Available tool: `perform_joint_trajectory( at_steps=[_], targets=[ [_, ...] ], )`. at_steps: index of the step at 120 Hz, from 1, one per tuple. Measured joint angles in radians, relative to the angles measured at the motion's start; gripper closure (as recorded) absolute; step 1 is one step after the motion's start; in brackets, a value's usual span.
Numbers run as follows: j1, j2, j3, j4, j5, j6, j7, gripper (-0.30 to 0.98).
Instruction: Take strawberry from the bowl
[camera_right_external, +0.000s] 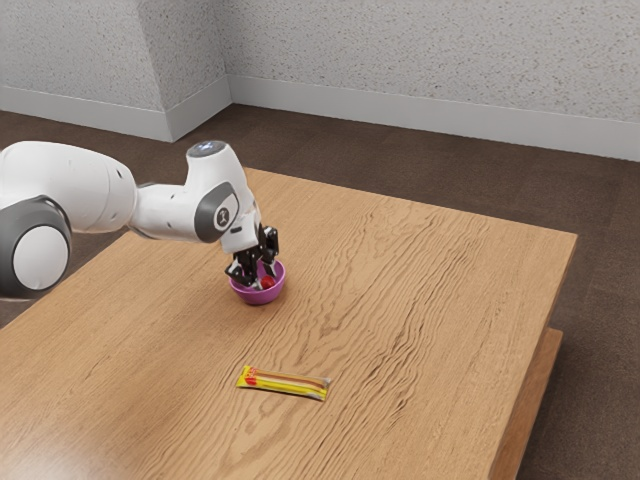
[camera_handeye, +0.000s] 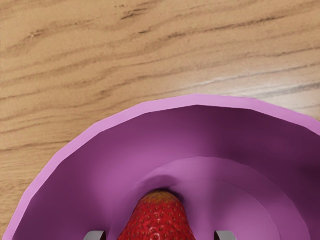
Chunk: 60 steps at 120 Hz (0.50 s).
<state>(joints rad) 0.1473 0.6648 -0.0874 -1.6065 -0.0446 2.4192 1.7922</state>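
My gripper (camera_right_external: 265, 279) reaches down into the purple bowl (camera_right_external: 262, 297) in the exterior view, its fingers apart around the red strawberry (camera_right_external: 268, 283). In the wrist view, the tips of my gripper (camera_handeye: 160, 235) stand wide on two sides of the strawberry (camera_handeye: 158, 218), with a gap on each side. The strawberry lies inside the bowl (camera_handeye: 192, 101), and its lower part is cut off by that view's edge.
A yellow-wrapped bar (camera_right_external: 285, 383) lies flat on the wooden table (camera_right_external: 430, 300), separate from the bowl and nearer the exterior camera. Pale walls stand beyond the table.
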Motion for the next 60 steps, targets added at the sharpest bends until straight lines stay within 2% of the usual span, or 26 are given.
perform_joint_trajectory(
  at_steps=[12, 36, 60],
  targets=[
    [0.0, 0.001, 0.0, 0.001, -0.007, 0.0, 0.001, 0.48],
    [-0.006, -0.008, 0.001, -0.003, -0.015, 0.008, 0.0, 0.67],
    [0.004, -0.16, 0.002, -0.132, -0.018, 0.012, -0.007, 0.72]
  ],
)
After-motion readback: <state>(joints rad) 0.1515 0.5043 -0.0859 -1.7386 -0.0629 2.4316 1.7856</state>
